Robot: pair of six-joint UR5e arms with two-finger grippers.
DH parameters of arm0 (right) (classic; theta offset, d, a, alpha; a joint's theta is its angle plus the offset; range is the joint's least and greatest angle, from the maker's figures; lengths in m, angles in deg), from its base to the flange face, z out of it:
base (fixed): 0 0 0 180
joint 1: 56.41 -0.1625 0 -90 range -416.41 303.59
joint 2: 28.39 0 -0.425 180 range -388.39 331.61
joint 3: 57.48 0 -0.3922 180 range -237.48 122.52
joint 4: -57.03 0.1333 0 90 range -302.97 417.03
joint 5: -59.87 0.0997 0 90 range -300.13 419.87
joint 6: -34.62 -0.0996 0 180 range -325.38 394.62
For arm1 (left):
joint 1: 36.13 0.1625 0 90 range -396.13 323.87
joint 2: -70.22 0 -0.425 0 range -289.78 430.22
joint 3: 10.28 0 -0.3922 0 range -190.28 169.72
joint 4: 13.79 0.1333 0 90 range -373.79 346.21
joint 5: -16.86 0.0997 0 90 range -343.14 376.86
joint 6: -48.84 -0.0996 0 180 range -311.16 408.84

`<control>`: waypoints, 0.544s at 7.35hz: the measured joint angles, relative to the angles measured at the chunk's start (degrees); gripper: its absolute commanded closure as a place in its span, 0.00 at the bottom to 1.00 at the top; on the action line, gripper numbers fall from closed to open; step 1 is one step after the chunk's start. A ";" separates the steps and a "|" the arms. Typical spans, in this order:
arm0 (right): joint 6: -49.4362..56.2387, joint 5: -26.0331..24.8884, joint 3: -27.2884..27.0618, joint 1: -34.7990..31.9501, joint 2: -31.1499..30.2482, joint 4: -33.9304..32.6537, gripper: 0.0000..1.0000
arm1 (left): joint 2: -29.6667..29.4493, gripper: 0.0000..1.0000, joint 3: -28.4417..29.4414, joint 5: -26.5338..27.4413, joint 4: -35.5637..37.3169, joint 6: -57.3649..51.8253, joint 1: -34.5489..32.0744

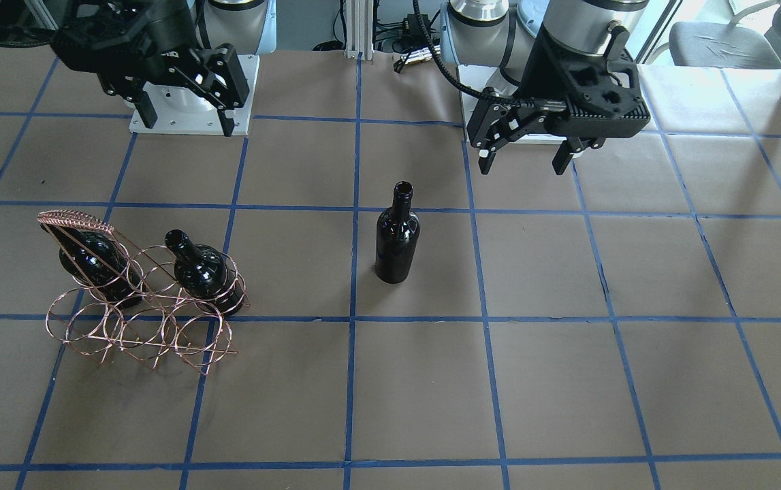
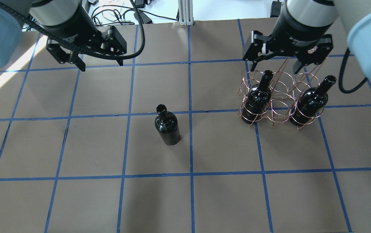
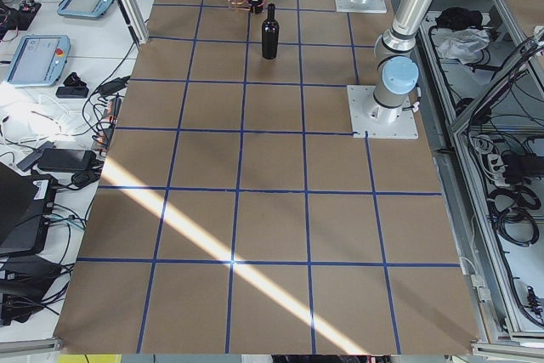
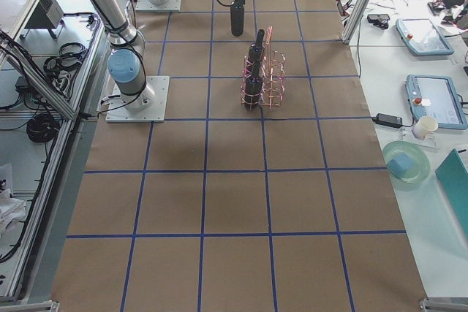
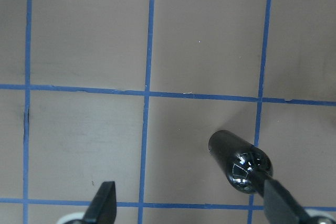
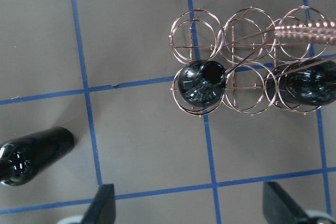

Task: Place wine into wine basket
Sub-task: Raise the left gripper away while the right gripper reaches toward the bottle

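Wine [image 2: 167, 127] upright on the worktop [image 2: 224, 194] — wine basket [image 2: 279, 106] well apart.
Left gripper [image 2: 101, 64] and right gripper [image 2: 275, 68] — fingers [image 5: 105, 203] apart, empty.

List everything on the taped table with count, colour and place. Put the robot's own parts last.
standing wine bottle: one, near-black glass, upright and alone near the table's middle
racked wine bottles: two, near-black glass, tilted in the end loops of one row of the rack, the loop between them empty
wire rack: one, copper-coloured, on the robot's right side of the table, its other row of loops empty
table: one, brown paper cover with a blue tape grid
left pincer: one, black, open and empty, above the table on the robot's left side
right pincer: one, black, open and empty, above the rack
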 measured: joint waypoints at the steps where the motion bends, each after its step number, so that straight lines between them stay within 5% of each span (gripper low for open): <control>1: -5.51 -0.30 0.14 -4.58 2.05 -2.39 0.00 | 0.74 0.00 0.37 0.04 -2.48 -2.64 0.51; 4: -21.07 -1.83 1.55 -15.90 9.18 -8.63 0.00 | 1.29 0.00 0.18 0.93 -5.88 -8.03 0.76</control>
